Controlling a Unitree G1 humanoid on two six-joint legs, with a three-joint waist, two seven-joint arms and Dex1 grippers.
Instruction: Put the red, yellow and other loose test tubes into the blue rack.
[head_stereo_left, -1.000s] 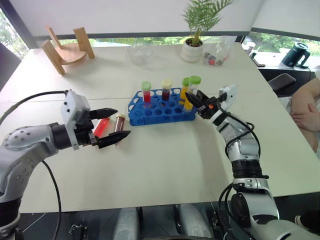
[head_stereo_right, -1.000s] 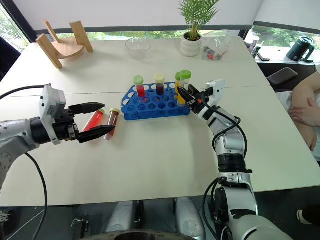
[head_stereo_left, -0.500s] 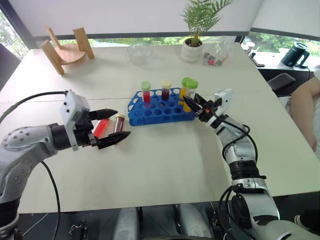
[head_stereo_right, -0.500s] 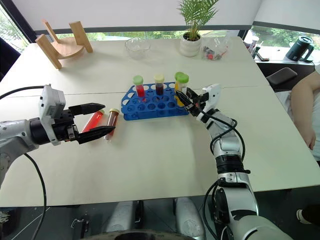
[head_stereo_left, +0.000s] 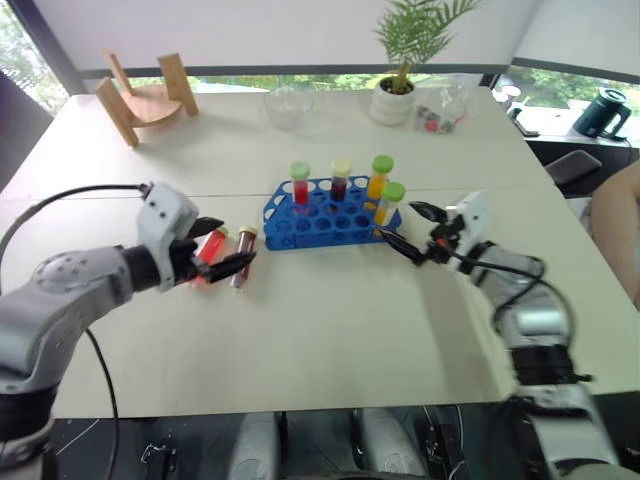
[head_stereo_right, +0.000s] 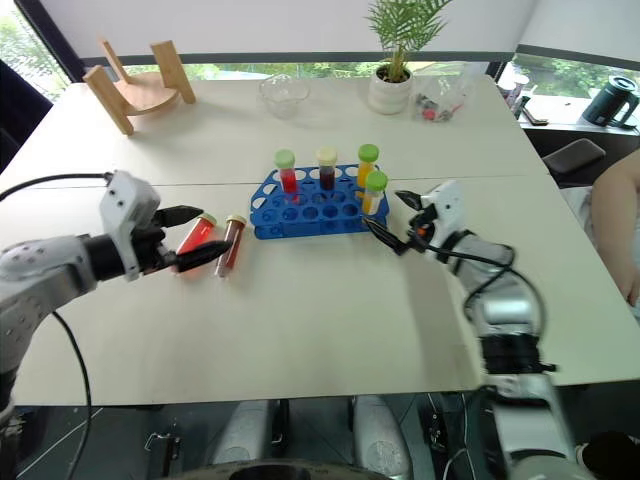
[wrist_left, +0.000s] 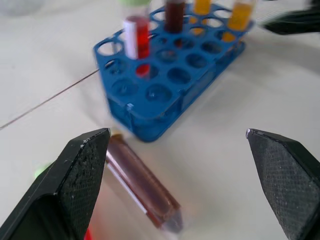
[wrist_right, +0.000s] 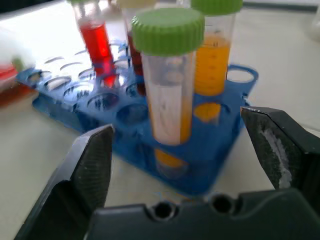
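The blue rack (head_stereo_left: 322, 222) stands mid-table with several capped tubes upright in it, among them a green-capped yellow tube (wrist_right: 167, 80) at its right end. Two loose tubes lie left of the rack: a red tube (head_stereo_left: 207, 247) and a dark red tube (wrist_left: 145, 187) with a yellow cap. My left gripper (head_stereo_left: 232, 242) is open, its fingers (wrist_left: 82, 172) spread on either side of the dark red tube, with no contact visible. Just right of the rack, my right gripper (head_stereo_left: 400, 221) is open and holds nothing, facing the green-capped yellow tube.
At the table's far side are a wooden stand (head_stereo_left: 140, 95), a glass bowl (head_stereo_left: 288, 102), a potted plant (head_stereo_left: 396, 95) and a clear bag of small items (head_stereo_left: 440, 108). A black kettle (head_stereo_left: 603, 108) and a person's arm (head_stereo_left: 612, 200) are at the right.
My right gripper has let go of the green-capped yellow tube, which now stands in the rack, and has drawn back to the right, open. My left gripper has lowered a little over the loose tubes.
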